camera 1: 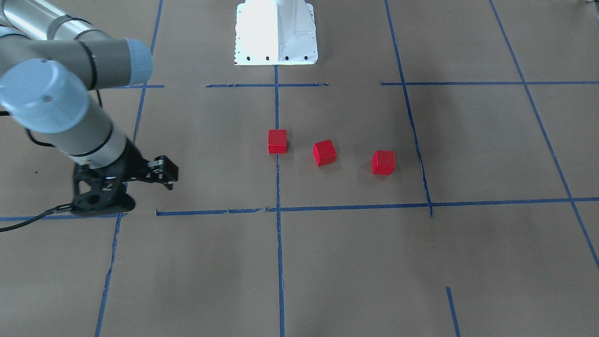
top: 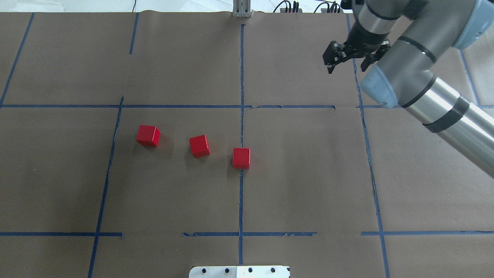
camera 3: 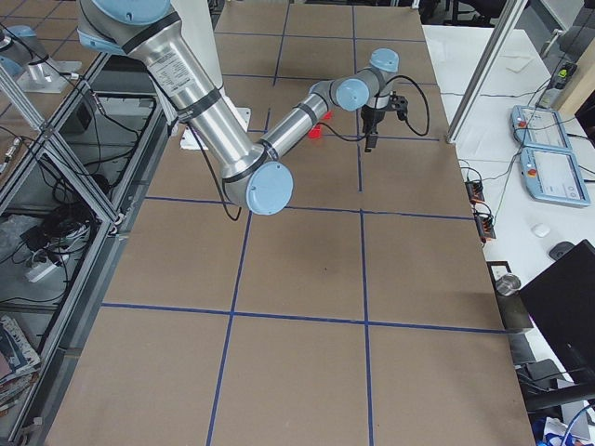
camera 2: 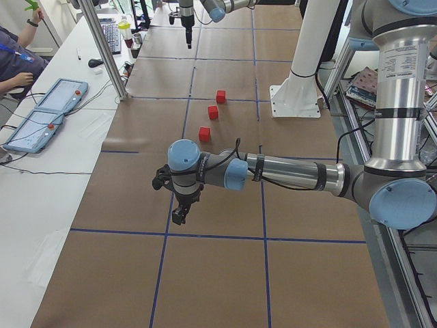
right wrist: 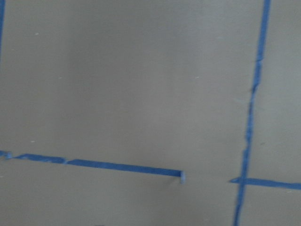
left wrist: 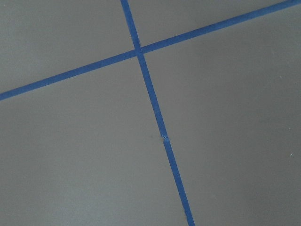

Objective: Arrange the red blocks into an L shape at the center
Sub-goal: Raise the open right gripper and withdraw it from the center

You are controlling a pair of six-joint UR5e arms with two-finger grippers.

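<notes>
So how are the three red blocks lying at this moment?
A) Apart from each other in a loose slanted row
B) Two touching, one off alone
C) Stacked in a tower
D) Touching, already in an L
A: in the overhead view the left-hand block, the middle block and the right-hand block step down in a slanted row with visible gaps between them, none touching.

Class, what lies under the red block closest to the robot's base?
That red block sits on brown paper, astride the blue tape line. The stretch of tape beneath it is covered.
</notes>
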